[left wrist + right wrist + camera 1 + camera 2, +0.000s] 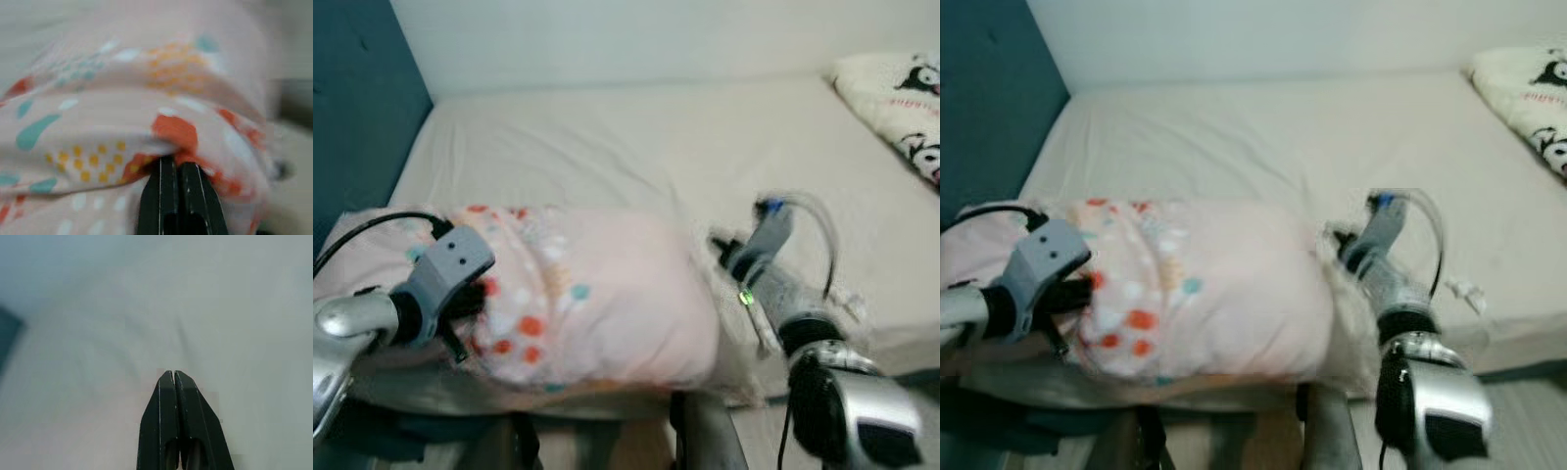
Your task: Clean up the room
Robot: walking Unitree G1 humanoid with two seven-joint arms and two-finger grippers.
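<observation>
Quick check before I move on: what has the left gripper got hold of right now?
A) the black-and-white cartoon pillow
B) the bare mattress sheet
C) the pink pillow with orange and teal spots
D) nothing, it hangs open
C: in the left wrist view the left gripper is shut on a fold of the pink spotted pillow, near the pillow's middle.

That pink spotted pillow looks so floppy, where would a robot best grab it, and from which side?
Probably by its two short ends, one end effector from each side. The pink spotted pillow lies long crosswise at the near edge of the bed, soft and bulky, so only loose cover fabric pinches well. The left end effector is shut on a fold near its middle; the right end effector sits at its right end.
</observation>
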